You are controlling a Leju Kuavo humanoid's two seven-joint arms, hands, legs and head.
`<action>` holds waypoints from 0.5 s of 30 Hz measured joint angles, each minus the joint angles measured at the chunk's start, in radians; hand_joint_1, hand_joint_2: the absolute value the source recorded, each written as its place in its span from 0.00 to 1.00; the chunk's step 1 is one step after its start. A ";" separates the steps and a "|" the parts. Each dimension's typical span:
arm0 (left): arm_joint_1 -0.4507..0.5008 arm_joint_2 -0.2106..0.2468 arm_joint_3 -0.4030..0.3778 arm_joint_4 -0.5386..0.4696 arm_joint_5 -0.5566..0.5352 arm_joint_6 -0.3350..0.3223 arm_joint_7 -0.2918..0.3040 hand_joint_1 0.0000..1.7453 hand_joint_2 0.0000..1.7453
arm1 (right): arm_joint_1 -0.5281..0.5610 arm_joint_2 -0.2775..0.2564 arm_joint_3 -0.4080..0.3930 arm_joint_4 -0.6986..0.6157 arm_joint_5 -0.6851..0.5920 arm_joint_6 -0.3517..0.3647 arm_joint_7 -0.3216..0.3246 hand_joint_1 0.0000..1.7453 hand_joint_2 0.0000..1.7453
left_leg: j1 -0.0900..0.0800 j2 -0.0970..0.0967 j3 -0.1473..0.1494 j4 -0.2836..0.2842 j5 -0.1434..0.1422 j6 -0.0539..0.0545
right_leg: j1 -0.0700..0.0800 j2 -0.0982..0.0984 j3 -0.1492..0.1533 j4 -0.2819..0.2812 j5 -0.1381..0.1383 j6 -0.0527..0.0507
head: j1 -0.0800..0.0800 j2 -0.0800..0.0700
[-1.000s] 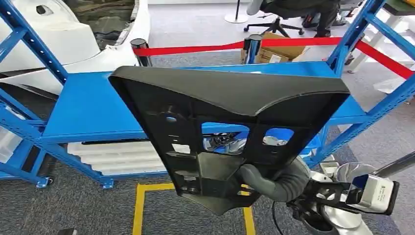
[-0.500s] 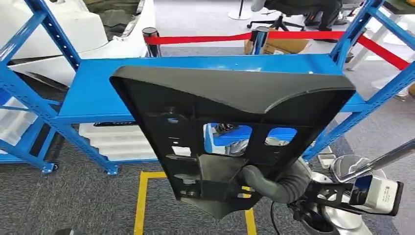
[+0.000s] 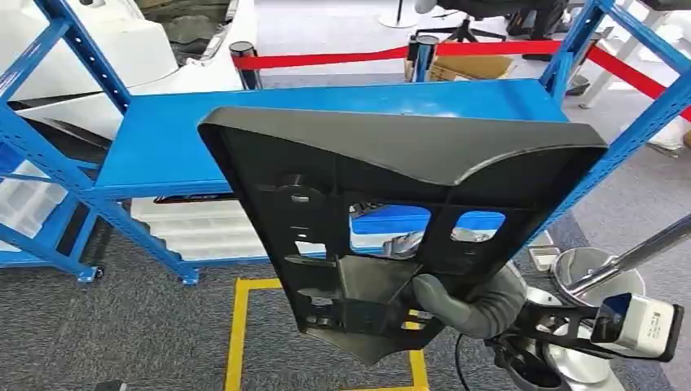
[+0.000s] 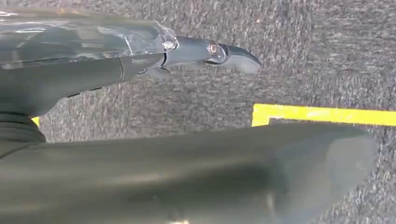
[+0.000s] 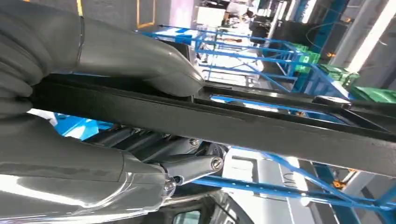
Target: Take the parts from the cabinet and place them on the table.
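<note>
A big black plastic panel (image 3: 391,204) with two cut-out windows stands upright in the middle of the head view, lifted off any surface. My right hand (image 3: 468,305) grips its lower edge from the right. In the right wrist view the thumb (image 5: 140,60) lies over the panel's rim (image 5: 280,128) with the fingers (image 5: 187,168) under it. Behind the panel stands a blue rack with a bare flat shelf (image 3: 171,147). My left hand (image 4: 140,158) hangs over grey carpet with one finger (image 4: 210,49) stretched out, holding nothing.
A red barrier belt (image 3: 326,59) on dark posts runs behind the rack, beside a white car body (image 3: 98,57). White trays (image 3: 195,232) lie under the shelf. Yellow floor tape (image 3: 238,334) marks the carpet near me. A person sits on an office chair (image 3: 464,28) at the back.
The whole picture has shifted, so the camera moved; the blue rack now sits slightly higher in view. My right hand keeps its grip on the panel.
</note>
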 joint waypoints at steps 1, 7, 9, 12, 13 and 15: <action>0.000 0.000 0.001 0.000 0.000 0.000 0.002 0.00 1.00 | 0.000 0.001 0.000 0.000 0.000 0.000 0.000 1.00 1.00 | 0.002 0.000 -0.027 0.064 -0.040 -0.003 | 0.000 -0.002 -0.005 0.001 0.002 -0.003 | 0.000 0.000; 0.005 0.002 0.010 0.000 -0.018 0.001 0.040 0.00 1.00 | -0.011 0.001 0.004 0.018 0.006 0.010 0.016 1.00 1.00 | 0.003 0.003 -0.044 0.132 -0.022 -0.011 | 0.005 -0.030 -0.018 0.010 0.005 -0.007 | 0.000 0.000; 0.001 0.005 0.021 0.000 -0.018 0.006 0.052 0.00 1.00 | -0.022 0.001 0.008 0.024 0.011 0.011 0.019 1.00 1.00 | -0.002 0.064 0.023 -0.009 0.025 -0.004 | 0.011 -0.042 -0.022 0.019 0.000 0.001 | 0.000 0.000; -0.002 0.007 0.024 0.000 -0.018 0.008 0.058 0.00 1.00 | -0.024 0.001 0.008 0.026 0.011 0.012 0.020 1.00 1.00 | -0.008 0.069 0.021 -0.023 0.029 -0.001 | 0.018 -0.046 -0.027 0.029 -0.001 0.004 | -0.001 0.000; -0.002 0.009 0.024 0.000 -0.018 0.010 0.060 0.00 1.00 | -0.025 0.001 0.009 0.027 0.011 0.012 0.020 1.00 1.00 | -0.008 0.068 0.021 -0.025 0.028 0.000 | 0.018 -0.047 -0.028 0.029 -0.001 0.004 | 0.000 0.000; 0.003 0.015 0.060 0.000 -0.005 0.003 0.116 0.00 1.00 | -0.060 -0.008 0.037 0.049 0.002 0.031 0.041 1.00 1.00 | -0.002 0.036 0.006 -0.025 0.037 0.024 | 0.017 -0.070 -0.038 0.033 -0.006 0.020 | 0.000 0.000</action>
